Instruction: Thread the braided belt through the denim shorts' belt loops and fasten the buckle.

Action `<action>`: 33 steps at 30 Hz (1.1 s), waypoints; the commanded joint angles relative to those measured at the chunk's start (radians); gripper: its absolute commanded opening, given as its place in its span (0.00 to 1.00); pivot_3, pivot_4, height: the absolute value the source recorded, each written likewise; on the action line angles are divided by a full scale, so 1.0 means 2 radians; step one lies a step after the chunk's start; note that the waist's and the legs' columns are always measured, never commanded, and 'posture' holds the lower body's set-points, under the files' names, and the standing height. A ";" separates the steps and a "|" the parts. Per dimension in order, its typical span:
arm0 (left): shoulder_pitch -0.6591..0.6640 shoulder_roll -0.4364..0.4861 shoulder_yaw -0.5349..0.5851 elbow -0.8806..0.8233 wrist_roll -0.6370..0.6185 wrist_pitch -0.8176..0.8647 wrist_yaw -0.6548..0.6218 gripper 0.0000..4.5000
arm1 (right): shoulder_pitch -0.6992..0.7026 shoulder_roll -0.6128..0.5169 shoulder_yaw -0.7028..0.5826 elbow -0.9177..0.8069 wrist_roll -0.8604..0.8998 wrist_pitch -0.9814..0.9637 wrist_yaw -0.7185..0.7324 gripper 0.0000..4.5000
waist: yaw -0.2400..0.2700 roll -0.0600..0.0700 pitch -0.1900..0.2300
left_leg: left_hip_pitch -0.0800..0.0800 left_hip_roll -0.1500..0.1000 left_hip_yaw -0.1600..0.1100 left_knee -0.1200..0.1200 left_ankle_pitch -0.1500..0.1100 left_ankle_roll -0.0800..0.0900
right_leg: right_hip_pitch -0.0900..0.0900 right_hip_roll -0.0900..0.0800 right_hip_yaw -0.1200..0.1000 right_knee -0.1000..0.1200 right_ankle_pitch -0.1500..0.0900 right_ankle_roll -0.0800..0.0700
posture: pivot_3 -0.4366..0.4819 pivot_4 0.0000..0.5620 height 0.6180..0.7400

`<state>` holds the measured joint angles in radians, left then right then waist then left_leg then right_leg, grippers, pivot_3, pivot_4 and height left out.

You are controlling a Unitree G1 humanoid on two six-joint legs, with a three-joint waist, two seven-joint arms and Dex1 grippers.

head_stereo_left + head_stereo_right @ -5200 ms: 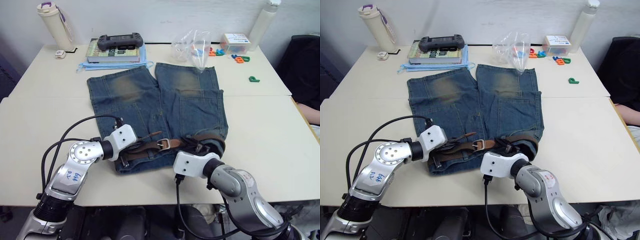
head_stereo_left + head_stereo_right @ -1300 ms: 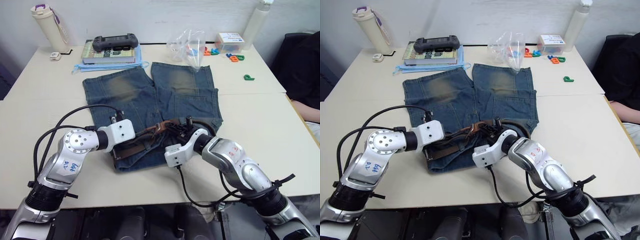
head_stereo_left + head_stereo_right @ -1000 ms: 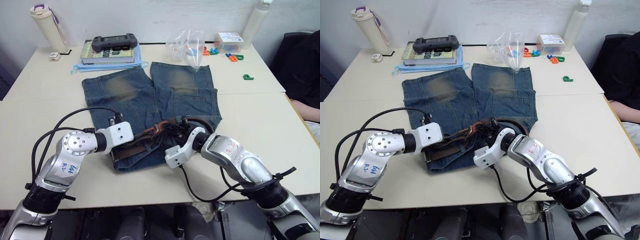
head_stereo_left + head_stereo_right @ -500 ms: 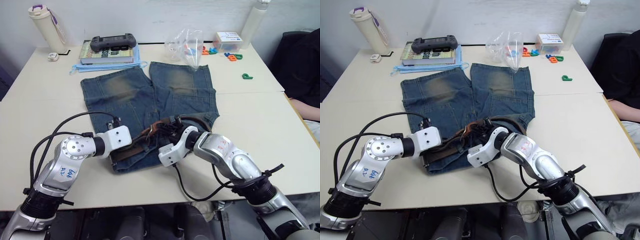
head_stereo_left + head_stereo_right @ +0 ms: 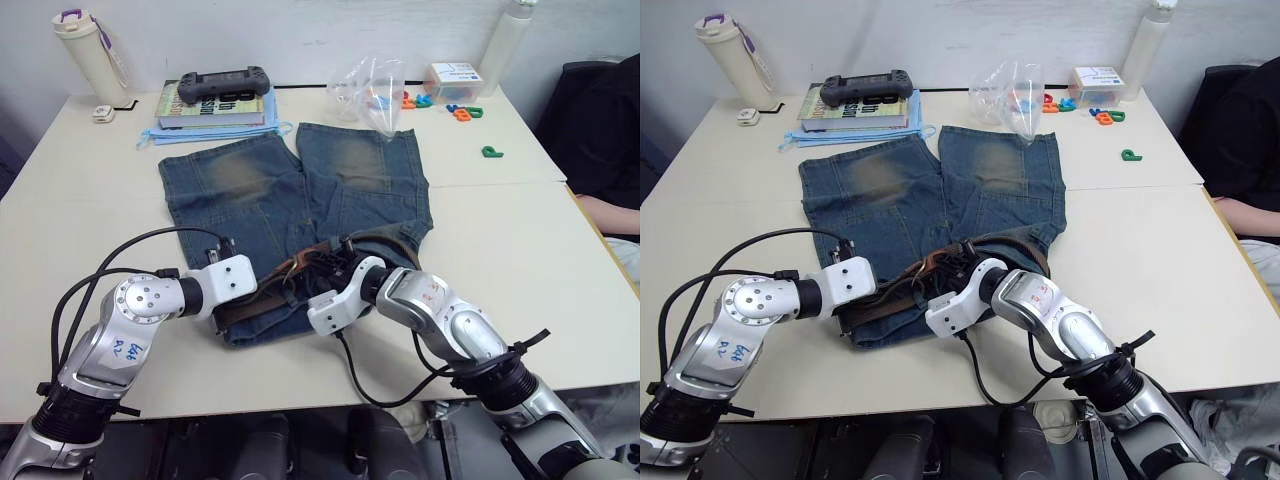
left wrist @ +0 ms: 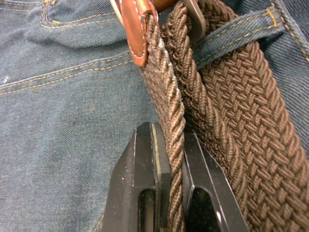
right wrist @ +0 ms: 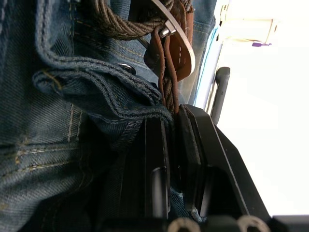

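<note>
The denim shorts (image 5: 300, 190) lie flat on the table, waistband toward me. The braided belt (image 5: 388, 242) runs along that waistband, bunched at its middle. My left gripper (image 6: 169, 140) is shut on an edge-on run of the brown strap, just below a tan leather tab (image 6: 135, 29); a belt loop (image 6: 236, 36) crosses the strap beside it. My right gripper (image 7: 170, 118) is shut on the belt's strap against a fold of denim, close under the metal buckle (image 7: 166, 19). My right gripper is at the waistband's middle (image 5: 300, 275), my left nearer its left end.
At the back left, a game controller (image 5: 222, 82) rests on a book (image 5: 210, 108), with a cream bottle (image 5: 82, 45) beside it. A clear plastic bag (image 5: 372, 85), coloured letters (image 5: 460, 110) and a white bottle (image 5: 500, 45) stand at the back right. A person's dark sleeve (image 5: 612, 140) is at the right edge.
My right gripper has moved to the left along the waistband, toward the left gripper, and closed on the belt. The head view has shifted slightly.
</note>
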<state>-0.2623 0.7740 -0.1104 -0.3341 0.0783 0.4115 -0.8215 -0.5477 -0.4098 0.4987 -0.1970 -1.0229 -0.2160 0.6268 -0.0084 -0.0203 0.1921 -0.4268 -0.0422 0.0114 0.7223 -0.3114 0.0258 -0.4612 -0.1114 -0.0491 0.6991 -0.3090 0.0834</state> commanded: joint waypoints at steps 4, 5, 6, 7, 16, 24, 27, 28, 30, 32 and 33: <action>0.023 -0.001 0.014 0.014 -0.012 -0.074 -0.001 0.00 | -0.005 0.013 0.017 -0.011 0.009 -0.012 -0.002 0.01 | -0.002 0.000 0.000 | 0.000 0.000 0.000 0.000 0.000 0.000 | 0.000 0.000 0.000 0.000 0.000 0.000 | 0.48 0.27 0.40; 0.019 -0.006 0.018 0.016 -0.015 -0.072 0.002 0.00 | -0.006 0.013 0.017 -0.011 0.009 -0.013 -0.001 0.01 | -0.002 0.000 0.000 | 0.000 0.000 0.000 0.000 0.000 0.000 | 0.000 0.000 0.000 0.000 0.000 0.000 | 0.48 0.27 0.40; 0.016 -0.009 0.020 0.016 -0.017 -0.070 0.005 0.00 | -0.005 0.012 0.017 -0.012 0.010 -0.013 -0.001 0.01 | -0.002 0.000 0.000 | 0.000 0.000 0.000 0.000 0.000 0.000 | 0.000 0.000 0.000 0.000 0.000 0.000 | 0.48 0.27 0.40; 0.013 -0.012 0.022 0.016 -0.018 -0.068 0.006 0.00 | -0.005 0.012 0.017 -0.012 0.010 -0.014 0.000 0.01 | -0.002 0.000 0.000 | 0.000 0.000 0.000 0.000 0.000 0.000 | 0.000 0.000 0.000 0.000 0.000 0.000 | 0.48 0.27 0.40; 0.027 -0.042 0.071 0.008 -0.084 -0.034 -0.009 0.00 | -0.005 0.017 0.017 -0.011 0.013 -0.012 0.001 0.01 | -0.001 -0.001 -0.001 | -0.001 0.000 0.000 0.001 0.000 0.000 | 0.000 0.000 0.000 0.000 0.000 0.000 | 0.48 0.27 0.40; 0.050 -0.017 0.091 0.024 -0.064 -0.049 0.010 0.00 | -0.004 0.020 0.014 -0.008 0.011 -0.006 -0.001 0.01 | -0.010 -0.001 -0.001 | -0.001 0.001 0.000 0.001 0.000 -0.001 | -0.001 0.000 0.000 0.001 0.000 -0.001 | 0.48 0.27 0.40; 0.058 -0.017 0.104 0.026 -0.060 -0.047 0.030 0.00 | -0.003 0.021 0.013 -0.008 0.011 -0.004 0.000 0.01 | -0.010 -0.001 -0.001 | -0.001 0.001 0.000 0.001 0.000 -0.001 | -0.001 0.000 0.000 0.001 0.000 -0.001 | 0.48 0.27 0.40; 0.062 -0.021 0.112 0.027 -0.064 -0.045 0.038 0.00 | -0.002 0.021 0.013 -0.009 0.011 -0.003 0.001 0.01 | -0.010 -0.001 -0.001 | -0.001 0.001 0.000 0.001 0.000 -0.001 | -0.001 0.000 0.000 0.001 0.000 -0.001 | 0.48 0.27 0.40; 0.068 -0.027 0.122 0.027 -0.073 -0.041 0.046 0.00 | 0.000 0.021 0.012 -0.010 0.011 -0.003 0.001 0.01 | -0.010 -0.001 -0.001 | -0.001 0.001 0.000 0.001 0.000 -0.001 | -0.001 0.000 0.000 0.001 0.000 -0.001 | 0.48 0.27 0.40; 0.078 -0.035 0.131 0.029 -0.087 -0.056 0.046 0.00 | 0.002 0.021 0.012 -0.011 0.012 -0.002 0.001 0.01 | -0.010 -0.001 -0.001 | -0.001 0.001 0.000 0.001 0.000 -0.001 | -0.001 0.000 0.000 0.001 0.000 -0.001 | 0.48 0.27 0.40; 0.085 -0.036 0.134 0.031 -0.089 -0.068 0.044 0.00 | 0.002 0.021 0.011 -0.011 0.012 -0.001 0.001 0.01 | -0.010 -0.001 -0.001 | -0.001 0.001 0.000 0.001 0.000 -0.001 | -0.001 0.000 0.000 0.001 0.000 -0.001 | 0.48 0.27 0.40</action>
<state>-0.1154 0.7051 0.1166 -0.2632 -0.0762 0.3214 -0.7413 -0.5451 -0.3769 0.5089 -0.1952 -1.0165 -0.2158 0.6274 -0.0280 -0.0231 0.1905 -0.4283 -0.0408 0.0108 0.7243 -0.3123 0.0243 -0.4628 -0.1108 -0.0497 0.7007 -0.3096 0.0822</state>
